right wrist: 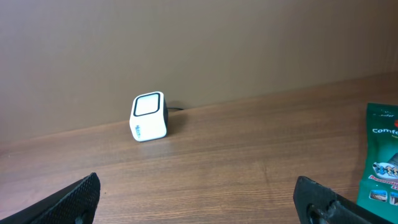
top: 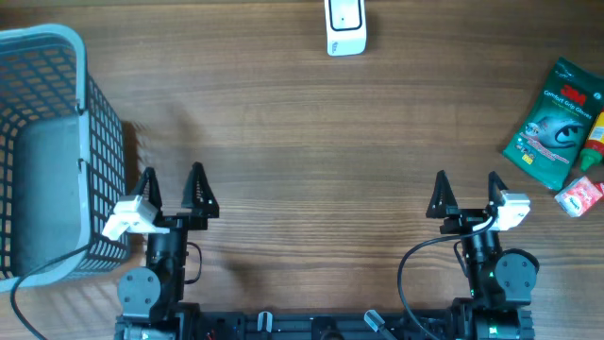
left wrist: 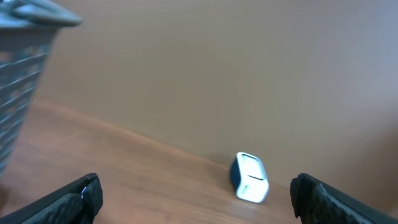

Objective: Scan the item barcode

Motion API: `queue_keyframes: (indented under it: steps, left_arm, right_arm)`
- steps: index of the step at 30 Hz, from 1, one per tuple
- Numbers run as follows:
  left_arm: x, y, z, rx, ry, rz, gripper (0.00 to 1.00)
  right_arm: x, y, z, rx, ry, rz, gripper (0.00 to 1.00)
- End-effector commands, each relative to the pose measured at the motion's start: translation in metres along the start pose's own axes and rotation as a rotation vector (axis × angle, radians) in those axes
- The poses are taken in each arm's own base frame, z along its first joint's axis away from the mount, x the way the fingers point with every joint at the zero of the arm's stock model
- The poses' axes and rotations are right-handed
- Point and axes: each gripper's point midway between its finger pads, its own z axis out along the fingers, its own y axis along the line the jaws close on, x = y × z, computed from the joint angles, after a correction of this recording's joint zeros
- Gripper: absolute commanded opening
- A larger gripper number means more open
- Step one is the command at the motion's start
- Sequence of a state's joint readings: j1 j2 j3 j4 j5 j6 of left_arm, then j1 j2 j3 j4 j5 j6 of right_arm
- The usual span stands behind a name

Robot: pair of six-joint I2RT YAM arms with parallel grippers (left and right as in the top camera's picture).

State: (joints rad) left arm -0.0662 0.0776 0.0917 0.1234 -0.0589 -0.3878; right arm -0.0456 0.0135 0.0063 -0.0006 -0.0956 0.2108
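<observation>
Two arms sit at the near edge of the wooden table (top: 302, 123), one on each side, nothing in either.

Pale blue mesh basket (top: 102, 113) is the biggest thing on it. It sits far left and is cut off by the frame; the dark grey inside, can't tell what that is.

Left gripper (top: 173, 170) is just right of the basket's near corner, jaws spread wide, only wood between them. Right gripper (top: 466, 176) mirrors it on the right half, jaws equally wide apart, holding nothing.

Green packet (top: 557, 123) lies flat at the far right edge, tilted, printed face up, well apart from the right gripper. Right wrist view shows only a slice of it at the frame's right edge. Can't tell where its barcode is.

Scanner (top: 345, 26) is a small white block at the far edge of the table, roughly centred, well apart from the packet and both grippers. Both wrist cameras see it ahead, standing alone.

Small red-and-white box (top: 578, 195) lies just beside the packet's near corner. A yellow-and-red item (top: 595, 142) sits at the packet's right edge, cut by the frame; can't identify it.
</observation>
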Motion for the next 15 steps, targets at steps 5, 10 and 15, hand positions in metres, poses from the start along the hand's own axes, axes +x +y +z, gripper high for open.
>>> queue_keyframes:
  steps: [5, 10, 15]
  left_arm:
    - [0.029, 0.032, -0.004, -0.099, 0.036, 0.099, 1.0]
    - [0.042, 0.042, -0.006, -0.129, 0.099, 0.156, 1.0]
    - [0.062, 0.042, -0.009, -0.089, 0.196, 0.303, 1.0]
  right_arm:
    - [-0.003, -0.002, 0.0, 0.012, -0.013, -0.002, 1.0]
    - [-0.003, -0.002, 0.0, 0.012, -0.013, -0.002, 1.0]
    - [-0.003, -0.002, 0.0, 0.012, -0.013, -0.002, 0.99]
